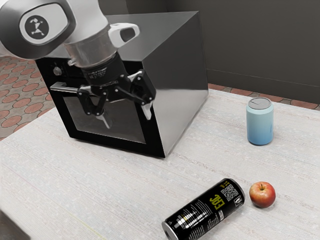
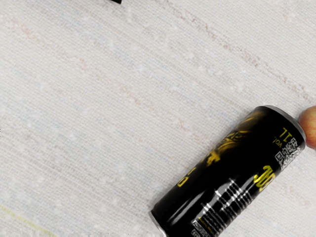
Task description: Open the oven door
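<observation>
the oven door (image 1: 81, 116) is shut, black around dark glass, with a silver handle (image 1: 62, 87); the fingers (image 1: 147, 111) stand wide apart, holding nothing

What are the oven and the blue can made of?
The oven looks like smooth metal, maybe steel: its grey side has a soft shine. Its door has a dark, see-through-looking window, probably glass. The blue can seems to be painted metal, with a bare silvery-grey top.

Arm (image 1: 90, 47) angled downward; pincer (image 1: 128, 122) open, fingers (image 1: 147, 111) apart.
</observation>
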Tool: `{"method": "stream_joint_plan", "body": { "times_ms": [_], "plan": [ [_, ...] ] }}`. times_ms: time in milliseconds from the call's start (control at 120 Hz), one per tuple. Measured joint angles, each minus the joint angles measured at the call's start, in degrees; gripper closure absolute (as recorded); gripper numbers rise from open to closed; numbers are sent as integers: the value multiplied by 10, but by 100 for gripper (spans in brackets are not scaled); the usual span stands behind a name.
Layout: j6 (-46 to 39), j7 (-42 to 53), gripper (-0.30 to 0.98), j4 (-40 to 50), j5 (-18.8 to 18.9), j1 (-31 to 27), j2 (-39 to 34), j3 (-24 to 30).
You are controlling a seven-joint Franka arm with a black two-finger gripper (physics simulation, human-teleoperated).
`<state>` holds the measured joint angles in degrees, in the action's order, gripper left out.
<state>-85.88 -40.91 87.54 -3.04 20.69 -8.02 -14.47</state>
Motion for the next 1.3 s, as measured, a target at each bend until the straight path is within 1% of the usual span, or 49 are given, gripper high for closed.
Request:
{"method": "stream_joint_plan", "body": {
  "times_ms": [92, 217, 250, 325, 367, 467, 575, 675, 783, 867, 992, 1108, 1217, 1300],
  "plan": [
    [5, -122, 0, 0, -1, 2, -7, -2],
    [5, -269, 0, -4, -1, -19, 8, -14],
    [5, -306, 0, -19, -1, -39, 26, -15],
    [0, -381, 0, -106, -1, -99, 104, -16],
    [-7, -418, 0, -127, -1, -122, 123, -19],
    [-28, -493, 0, -134, -1, -157, 120, -53],
    [-63, -559, 0, -104, -1, -201, 98, -64],
    [-87, -600, 0, -97, 0, -235, 98, -65],
    [-104, -632, 0, -86, 0, -250, 96, -62],
    [-121, -640, 0, -64, 18, -258, 93, -43],
    [-155, -640, 0, -46, 36, -235, 93, -36],
    [-181, -638, 0, -35, 44, -202, 92, -33],
    [-220, -636, 0, 40, 43, -161, 60, -33],
    [-246, -633, 0, 61, 44, -149, 49, -33]
  ]
}}
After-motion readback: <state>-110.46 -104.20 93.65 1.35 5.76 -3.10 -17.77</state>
